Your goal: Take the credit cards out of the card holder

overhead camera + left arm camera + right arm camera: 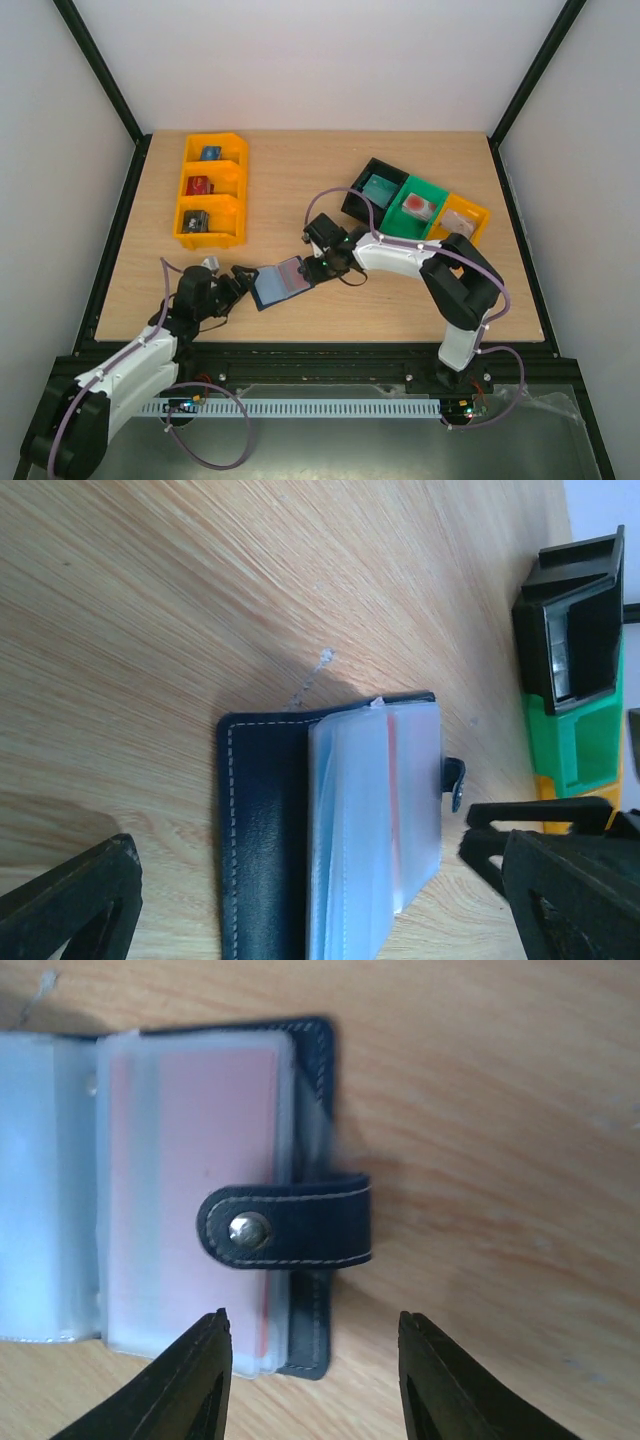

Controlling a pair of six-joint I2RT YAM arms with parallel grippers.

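The card holder [282,281] lies open on the wooden table between my two grippers, its dark navy cover [262,830] spread flat. Frosted clear sleeves [372,810] stand fanned above it. A pinkish credit card [190,1180] shows through the top sleeve, and other cards are hidden. The snap tab [290,1226] folds over the holder's right edge. My right gripper [315,1352] is half open and closing, with that edge between its fingers [212,1370]. My left gripper [310,890] stands wide open at the holder's left side [238,285], holding nothing.
An orange three-compartment bin [212,190] sits at the back left. A black bin [375,188], a green bin [418,207] and a yellow bin [462,218] stand in a row behind my right arm. The table's near edge runs just below the holder.
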